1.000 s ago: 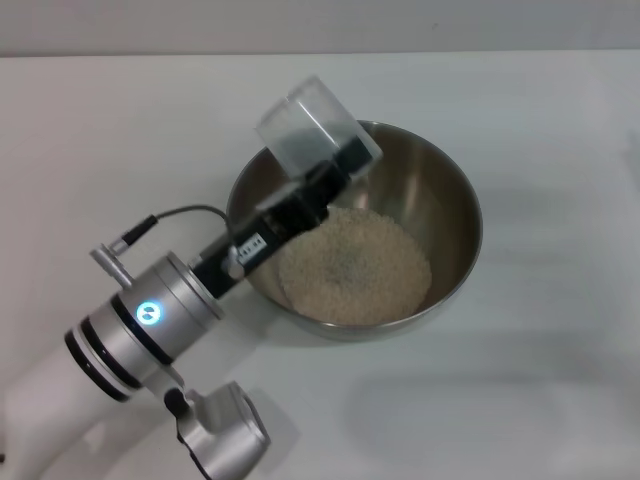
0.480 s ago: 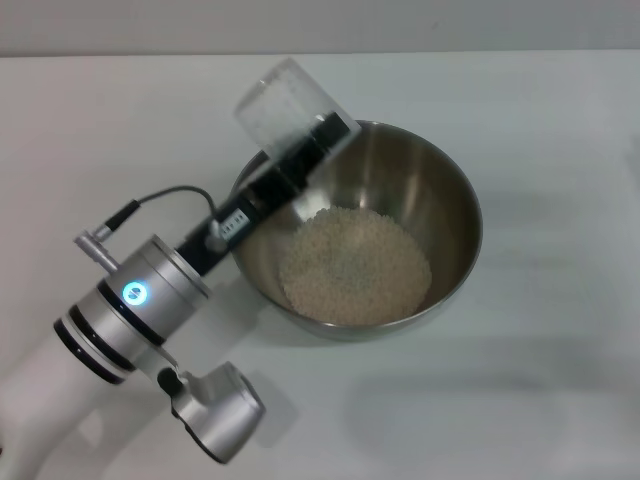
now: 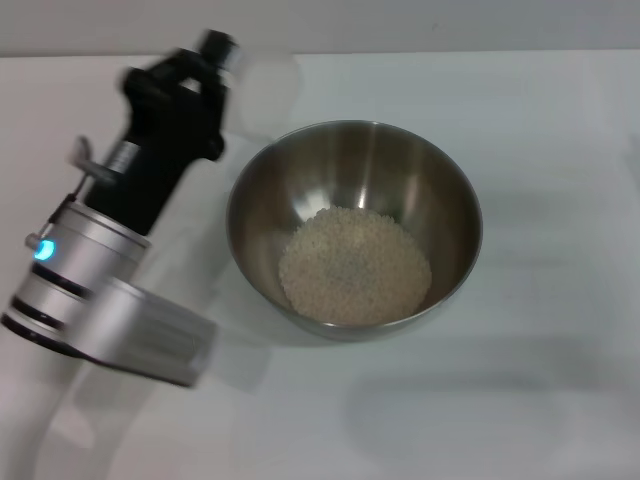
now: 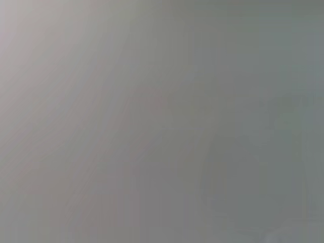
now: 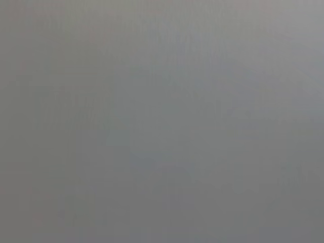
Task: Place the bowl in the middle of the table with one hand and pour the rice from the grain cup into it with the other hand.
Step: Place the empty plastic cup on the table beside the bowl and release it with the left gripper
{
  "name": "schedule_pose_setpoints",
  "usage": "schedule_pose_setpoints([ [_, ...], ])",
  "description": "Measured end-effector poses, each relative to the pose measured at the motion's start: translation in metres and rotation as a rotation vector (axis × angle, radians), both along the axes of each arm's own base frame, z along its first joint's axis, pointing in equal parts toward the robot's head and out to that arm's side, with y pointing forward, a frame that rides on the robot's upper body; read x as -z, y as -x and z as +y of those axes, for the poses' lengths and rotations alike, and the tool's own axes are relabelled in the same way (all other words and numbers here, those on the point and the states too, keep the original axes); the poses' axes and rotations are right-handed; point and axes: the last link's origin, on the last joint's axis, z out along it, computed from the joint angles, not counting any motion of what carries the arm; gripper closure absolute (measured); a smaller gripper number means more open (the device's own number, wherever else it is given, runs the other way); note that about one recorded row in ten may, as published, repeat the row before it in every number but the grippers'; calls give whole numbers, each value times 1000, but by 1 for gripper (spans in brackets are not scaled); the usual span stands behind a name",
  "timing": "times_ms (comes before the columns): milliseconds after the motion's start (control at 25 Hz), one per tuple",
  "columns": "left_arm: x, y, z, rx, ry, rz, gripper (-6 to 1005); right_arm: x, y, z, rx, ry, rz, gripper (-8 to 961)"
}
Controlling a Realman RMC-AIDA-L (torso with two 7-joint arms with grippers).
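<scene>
Stainless-steel bowl [image 3: 354,228]: mid-worktop [image 3: 540,140], placed. Rice [image 3: 354,265]: heaped inside bowl, pour apparently done. Grain cup [image 3: 262,90]: faint blur at bowl's 10 o'clock, held in left hand [image 3: 195,75]. Right hand: unseen. Remaining: set cup down.

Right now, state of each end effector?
Left end effector: left of the bowl; holding the grain cup.
Right end effector: not in view.

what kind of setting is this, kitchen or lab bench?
Probably a lab or test bench, not a kitchen: a plain white table holds only a steel bowl of rice, and the left gripper is off to the bowl's left. No kitchen fixtures show.
</scene>
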Motion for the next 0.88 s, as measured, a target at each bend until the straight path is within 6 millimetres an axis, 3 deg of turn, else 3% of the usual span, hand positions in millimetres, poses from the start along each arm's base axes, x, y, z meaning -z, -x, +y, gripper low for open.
schedule_pose_setpoints([
  [80,-5,7,4,-67,66,-144,928,0,0,0,-1,2,0,133],
  [160,-9,27,16,-225,173,-378,927,1,1,1,-5,3,2,133],
  [320,-8,42,26,-345,244,-506,925,1,2,1,-9,2,4,133],
  [360,-7,58,34,-459,307,-628,925,1,3,1,-11,2,5,133],
  [480,-5,75,42,-578,367,-768,923,2,3,1,-13,2,7,133],
  [880,-2,96,50,-750,401,-924,918,2,4,0,-13,3,10,133],
])
